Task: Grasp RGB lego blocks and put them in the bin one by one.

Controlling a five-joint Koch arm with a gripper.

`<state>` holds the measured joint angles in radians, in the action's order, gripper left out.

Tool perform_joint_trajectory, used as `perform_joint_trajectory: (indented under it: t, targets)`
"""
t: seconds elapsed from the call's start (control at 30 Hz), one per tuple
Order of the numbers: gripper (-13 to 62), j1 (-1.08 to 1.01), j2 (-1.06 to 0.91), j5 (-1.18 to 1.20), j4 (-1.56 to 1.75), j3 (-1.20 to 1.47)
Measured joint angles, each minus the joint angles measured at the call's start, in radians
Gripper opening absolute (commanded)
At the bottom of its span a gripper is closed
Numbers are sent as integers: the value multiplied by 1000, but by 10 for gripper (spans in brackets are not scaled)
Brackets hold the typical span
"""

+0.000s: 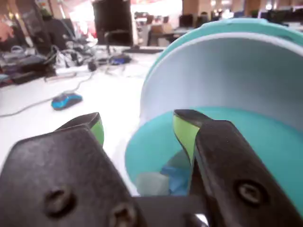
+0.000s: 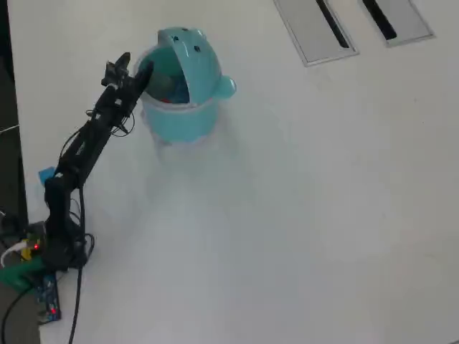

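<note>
In the wrist view the pincer [image 1: 137, 124] fills the lower half, its two black jaws with lime green inner pads spread apart and nothing between them: it is released. Just behind it stands the bin [image 1: 265, 142], cut off at the right edge, its pale lid [image 1: 222, 75] tipped back and blurred. Down inside the bin, a blue block [image 1: 174, 176] shows between the jaws, partly hidden by the right jaw; a pale shape beside it is too blurred to name.

In the overhead view one bin [image 2: 176, 122] stands on the white bench [image 2: 301, 215], its lid [image 2: 197, 61] swung open with two dark dots on it. The arm [image 2: 86, 147] reaches from the lower left, and the pincer [image 2: 136, 68] sits at the bin's left rim. Inside the bin a red speck [image 2: 166, 99] shows low and something bluish above it; the shapes are too small to count as blocks for certain. No green block can be made out. Two grey slotted plates [image 2: 315, 32] lie at the top, both cut off by the edge.
</note>
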<state>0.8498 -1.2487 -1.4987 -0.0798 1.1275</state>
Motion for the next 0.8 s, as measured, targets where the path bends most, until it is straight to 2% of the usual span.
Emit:
perform_joint_trajectory:
  t: [0.4,0.8]
  targets:
    - [284,149,-423,3,71,588]
    - [301,209,-816,17,64,933]
